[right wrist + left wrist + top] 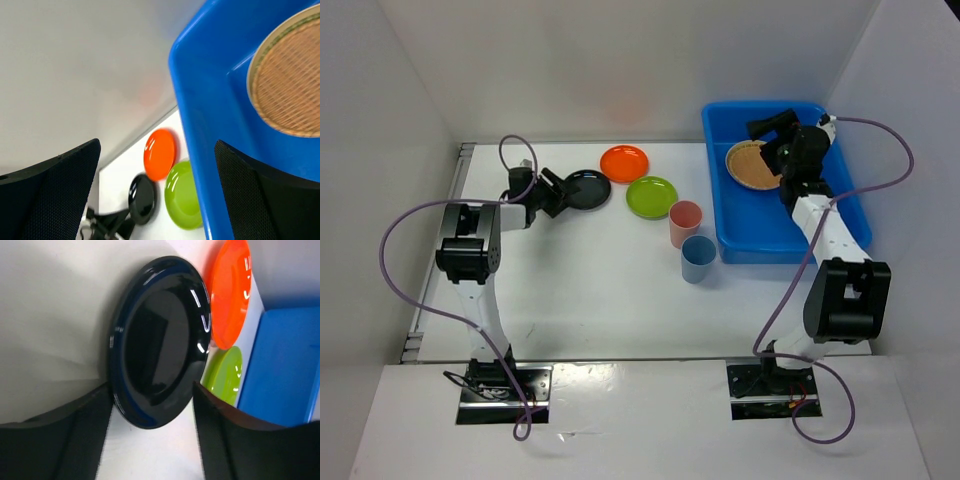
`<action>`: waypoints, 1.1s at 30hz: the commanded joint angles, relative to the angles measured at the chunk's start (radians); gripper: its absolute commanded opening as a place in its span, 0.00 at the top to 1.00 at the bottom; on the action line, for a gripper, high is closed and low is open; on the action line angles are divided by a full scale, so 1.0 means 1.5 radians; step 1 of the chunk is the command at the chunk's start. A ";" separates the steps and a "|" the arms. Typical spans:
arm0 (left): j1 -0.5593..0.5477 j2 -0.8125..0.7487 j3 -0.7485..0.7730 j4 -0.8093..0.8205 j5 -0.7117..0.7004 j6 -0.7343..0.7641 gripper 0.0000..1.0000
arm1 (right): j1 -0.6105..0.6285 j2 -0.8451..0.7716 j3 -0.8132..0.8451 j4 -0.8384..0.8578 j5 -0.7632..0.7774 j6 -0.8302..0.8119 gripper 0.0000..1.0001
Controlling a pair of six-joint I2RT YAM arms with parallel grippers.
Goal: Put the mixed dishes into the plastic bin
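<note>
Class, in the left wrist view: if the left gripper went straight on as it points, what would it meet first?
Probably the black plate: its near rim sits between the open fingers of the left gripper.

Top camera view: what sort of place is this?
Likely a robot test cell, not a kitchen: plain white panel walls, a left arm and right arm bolted to the white table, one bright blue rectangular plastic bin.
</note>
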 commanded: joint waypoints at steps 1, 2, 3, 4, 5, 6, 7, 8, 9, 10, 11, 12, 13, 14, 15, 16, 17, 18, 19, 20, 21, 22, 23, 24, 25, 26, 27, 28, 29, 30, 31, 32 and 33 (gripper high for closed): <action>-0.016 0.028 -0.020 0.003 -0.070 -0.035 0.32 | 0.024 -0.030 -0.007 0.000 -0.071 -0.052 0.01; -0.016 0.028 -0.020 0.003 -0.087 -0.035 0.38 | 0.024 -0.040 0.001 0.000 -0.084 -0.052 0.01; -0.016 0.028 -0.026 0.003 -0.094 -0.043 0.44 | 0.033 -0.040 0.001 0.000 -0.097 -0.063 0.01; -0.016 0.028 -0.032 0.003 -0.100 -0.052 0.55 | 0.046 -0.048 0.009 0.000 -0.110 -0.076 0.01; -0.016 0.028 -0.032 0.009 -0.107 -0.052 0.61 | 0.054 -0.054 0.019 0.000 -0.110 -0.086 0.01; -0.016 0.028 -0.032 0.009 -0.107 -0.052 0.68 | 0.061 -0.054 0.027 -0.009 -0.119 -0.097 0.01; -0.016 0.022 -0.038 0.015 -0.107 -0.052 0.76 | 0.070 -0.054 0.035 -0.016 -0.134 -0.115 0.01; -0.016 0.022 -0.038 0.021 -0.099 -0.052 0.85 | 0.086 -0.054 0.055 -0.028 -0.146 -0.127 0.01; -0.016 0.014 -0.044 0.021 -0.089 -0.052 1.00 | 0.096 -0.048 0.066 -0.037 -0.156 -0.138 0.01; -0.016 0.008 -0.044 0.021 -0.082 -0.058 1.00 | 0.106 -0.048 0.088 -0.049 -0.156 -0.147 0.01; -0.008 -0.012 -0.053 0.021 -0.075 -0.058 1.00 | 0.133 -0.041 0.100 -0.065 -0.166 -0.173 0.01; 0.001 -0.025 -0.059 0.021 -0.068 -0.049 1.00 | 0.148 -0.035 0.109 -0.072 -0.166 -0.187 0.01; 0.001 -0.041 -0.074 0.021 -0.051 -0.041 1.00 | 0.162 -0.035 0.125 -0.078 -0.173 -0.200 0.01; 0.012 -0.076 -0.083 0.021 -0.042 -0.041 1.00 | 0.176 -0.028 0.133 -0.084 -0.185 -0.224 0.01; 0.027 -0.094 -0.092 0.029 -0.026 -0.041 1.00 | 0.199 -0.016 0.142 -0.097 -0.194 -0.233 0.01; 0.034 -0.112 -0.099 0.029 0.014 -0.033 1.00 | 0.209 -0.010 0.157 -0.097 -0.205 -0.241 0.01; 0.040 -0.148 -0.105 0.029 0.036 -0.026 1.00 | 0.218 -0.002 0.166 -0.106 -0.219 -0.247 0.01; 0.046 -0.166 -0.105 0.029 0.061 -0.025 1.00 | 0.231 0.006 0.173 -0.112 -0.253 -0.254 0.01; 0.055 -0.201 -0.105 0.029 0.109 -0.025 1.00 | 0.231 0.021 0.189 -0.112 -0.272 -0.254 0.01; 0.055 -0.218 -0.105 0.029 0.133 -0.018 1.00 | 0.241 0.031 0.198 -0.122 -0.290 -0.254 0.01; 0.061 -0.233 -0.089 0.010 0.157 -0.011 1.00 | 0.241 0.041 0.206 -0.136 -0.315 -0.261 0.01; 0.062 -0.259 -0.078 0.004 0.181 -0.011 1.00 | 0.251 0.058 0.221 -0.147 -0.323 -0.271 0.01; 0.062 -0.270 -0.069 0.004 0.225 -0.005 1.00 | 0.262 0.066 0.228 -0.155 -0.323 -0.271 0.01; 0.062 -0.281 -0.051 -0.021 0.244 -0.005 1.00 | 0.262 0.073 0.228 -0.155 -0.342 -0.279 0.01; 0.062 -0.301 -0.044 -0.029 0.259 0.004 1.00 | 0.272 0.080 0.236 -0.161 -0.353 -0.289 0.01; 0.062 -0.311 -0.037 -0.053 0.278 0.014 1.00 | 0.280 0.100 0.243 -0.161 -0.362 -0.289 0.01; 0.062 -0.322 -0.037 -0.063 0.278 0.021 1.00 | 0.280 0.109 0.256 -0.169 -0.379 -0.289 0.01; 0.055 -0.341 -0.037 -0.071 0.286 0.027 1.00 | 0.287 0.118 0.264 -0.169 -0.386 -0.289 0.01; 0.055 -0.350 -0.037 -0.081 0.294 0.039 1.00 | 0.288 0.136 0.272 -0.169 -0.392 -0.289 0.01; 0.055 -0.366 -0.037 -0.089 0.300 0.045 1.00 | 0.295 0.144 0.290 -0.175 -0.399 -0.289 0.01; 0.048 -0.373 -0.037 -0.098 0.301 0.051 1.00 | 0.301 0.152 0.299 -0.175 -0.399 -0.289 0.01; 0.042 -0.373 -0.037 -0.106 0.310 0.057 1.00 | 0.301 0.166 0.310 -0.187 -0.399 -0.289 0.01; 0.042 -0.382 -0.037 -0.112 0.310 0.067 1.00 | 0.310 0.174 0.331 -0.193 -0.399 -0.295 0.01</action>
